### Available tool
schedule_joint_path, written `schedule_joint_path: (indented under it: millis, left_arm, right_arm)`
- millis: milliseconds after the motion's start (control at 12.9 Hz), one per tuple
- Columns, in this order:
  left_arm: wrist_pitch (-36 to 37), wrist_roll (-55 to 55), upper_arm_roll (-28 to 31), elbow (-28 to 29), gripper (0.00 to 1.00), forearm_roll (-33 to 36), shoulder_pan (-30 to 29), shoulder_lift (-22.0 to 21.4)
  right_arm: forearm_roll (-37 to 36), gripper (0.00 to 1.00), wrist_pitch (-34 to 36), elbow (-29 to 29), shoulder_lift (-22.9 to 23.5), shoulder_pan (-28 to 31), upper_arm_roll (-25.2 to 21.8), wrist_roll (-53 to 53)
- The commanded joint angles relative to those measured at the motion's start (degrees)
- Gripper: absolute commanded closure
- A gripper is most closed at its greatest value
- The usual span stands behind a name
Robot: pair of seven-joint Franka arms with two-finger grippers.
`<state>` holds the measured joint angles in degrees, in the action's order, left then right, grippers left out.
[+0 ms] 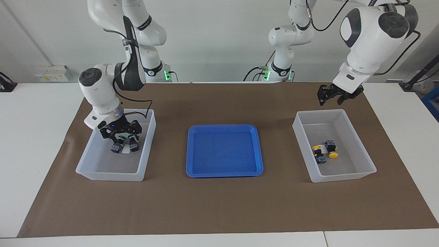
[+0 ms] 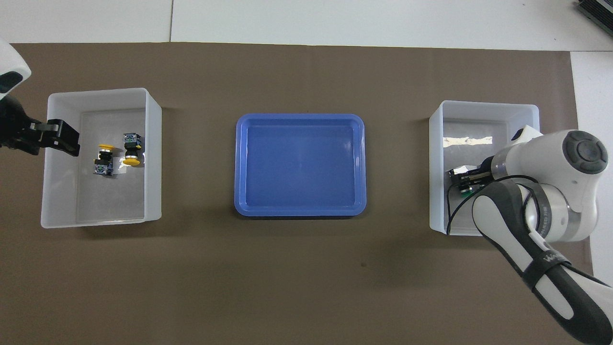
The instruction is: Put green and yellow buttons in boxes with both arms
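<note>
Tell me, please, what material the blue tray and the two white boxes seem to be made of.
The blue tray looks like moulded plastic, opaque with a soft sheen: rounded corners and a rolled rim. The boxes seem to be thinner translucent white plastic, since the brown table cover shows faintly through their walls.
</note>
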<state>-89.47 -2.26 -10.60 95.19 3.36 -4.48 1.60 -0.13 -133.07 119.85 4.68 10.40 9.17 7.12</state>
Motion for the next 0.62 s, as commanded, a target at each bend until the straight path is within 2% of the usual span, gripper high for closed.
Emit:
schedule_joint_path:
  millis: [0, 77, 232, 386, 541]
  left_arm:
    - [-1.93, -0.64, 1.71, 3.87, 0.3, 0.07, 0.7, -3.62]
    - [-1.59, -0.56, 3.55, 3.34, 0.3, -0.37, 1.22, -3.54]
    - [-0.71, -0.38, 10.99, 3.07, 0.3, -0.99, 7.95, -3.28]
    - [-1.05, -0.03, 12.36, 2.64, 0.29, -1.07, 9.05, -2.84]
    - [-0.97, -0.12, 12.36, -0.86, 0.29, -1.86, 9.05, -1.0]
  right_arm:
    - [0.23, 0.0, 5.43, -4.69, -3.43, 0.32, 0.41, -4.73]
    - [0.05, 0.0, 8.58, -7.24, -3.88, 0.32, 0.32, -6.32]
    - [-1.53, 0.0, 17.01, -13.73, -4.06, 0.32, 0.23, -9.57]
    - [-3.55, 0.0, 23.88, -19.19, -4.41, 0.23, 0.32, -13.35]
    - [-3.65, 0.0, 29.5, -23.76, -4.41, 0.49, 0.23, -13.45]
